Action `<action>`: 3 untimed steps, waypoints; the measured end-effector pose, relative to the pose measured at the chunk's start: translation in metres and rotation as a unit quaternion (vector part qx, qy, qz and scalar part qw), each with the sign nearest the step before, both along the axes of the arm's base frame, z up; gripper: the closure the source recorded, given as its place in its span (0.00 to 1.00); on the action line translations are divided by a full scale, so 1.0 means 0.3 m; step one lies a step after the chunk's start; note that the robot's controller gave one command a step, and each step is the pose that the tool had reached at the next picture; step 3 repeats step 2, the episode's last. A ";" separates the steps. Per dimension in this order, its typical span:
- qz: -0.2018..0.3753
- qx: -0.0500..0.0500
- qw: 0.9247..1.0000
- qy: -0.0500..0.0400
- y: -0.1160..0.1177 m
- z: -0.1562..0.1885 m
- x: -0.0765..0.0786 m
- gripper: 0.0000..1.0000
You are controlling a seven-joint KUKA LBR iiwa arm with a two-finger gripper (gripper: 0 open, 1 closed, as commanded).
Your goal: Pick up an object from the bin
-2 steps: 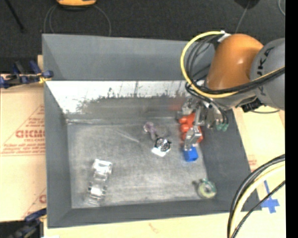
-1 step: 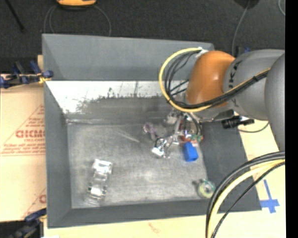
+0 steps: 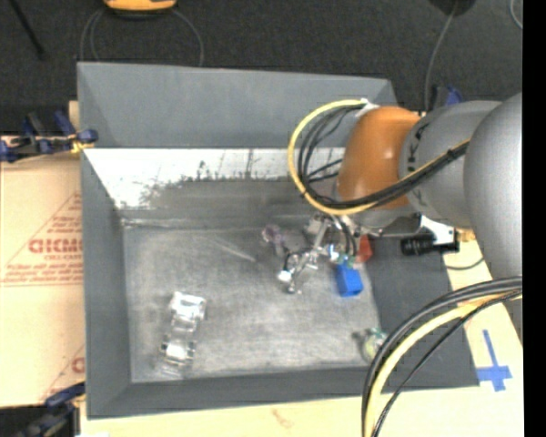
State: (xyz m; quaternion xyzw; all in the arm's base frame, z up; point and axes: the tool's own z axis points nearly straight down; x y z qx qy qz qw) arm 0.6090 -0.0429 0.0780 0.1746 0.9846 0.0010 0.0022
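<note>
My gripper (image 3: 296, 269) hangs low over the bin floor, right of the middle, with its metal tip pointing down and left. A small blue block (image 3: 348, 281) lies just to its right, close beside it. A small pale purplish thing (image 3: 275, 236) lies just up and left of the gripper, near the back wall. I see nothing held in the gripper.
A clear crumpled plastic thing (image 3: 183, 330) lies at the front left of the bin. A small greenish thing (image 3: 374, 340) sits in the front right corner. The arm with its orange cover and cables hangs over the bin's right side.
</note>
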 end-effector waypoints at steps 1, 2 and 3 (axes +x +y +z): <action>0.001 -0.001 1.000 -0.002 -0.002 0.005 0.004 1.00; 0.000 0.000 1.000 -0.004 0.064 0.448 0.007 1.00; 0.000 0.000 1.000 -0.004 0.064 0.448 0.007 1.00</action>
